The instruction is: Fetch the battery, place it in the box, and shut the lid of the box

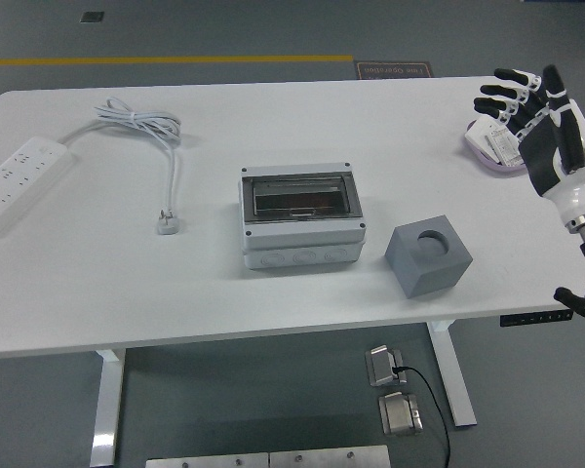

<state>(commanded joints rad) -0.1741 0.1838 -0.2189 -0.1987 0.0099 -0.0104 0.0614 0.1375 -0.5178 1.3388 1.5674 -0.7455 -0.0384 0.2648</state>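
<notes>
Right hand (526, 122) hovers w/ fingers spread, holding nothing, over a small white tray (489, 146) at the counter (273, 283) far-right edge; batteries prob. in it, hard to tell. Box (299, 215) sits mid-counter, well apart, lid looks down. Risks: tray so near the edge a clumsy grab could knock it off; lid prob. needs opening first.

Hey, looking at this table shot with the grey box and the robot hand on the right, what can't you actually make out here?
Head view only:
- The shallow pale dish at the far right: the robot's right hand covers part of it, and the print on the white packs in it is unreadable.
- The grey junction box with a dark see-through lid: the tint hides what is inside.
- The round hole in the grey cube block: its depth is in shadow.
- The right arm: cut off by the picture's right edge.
</notes>
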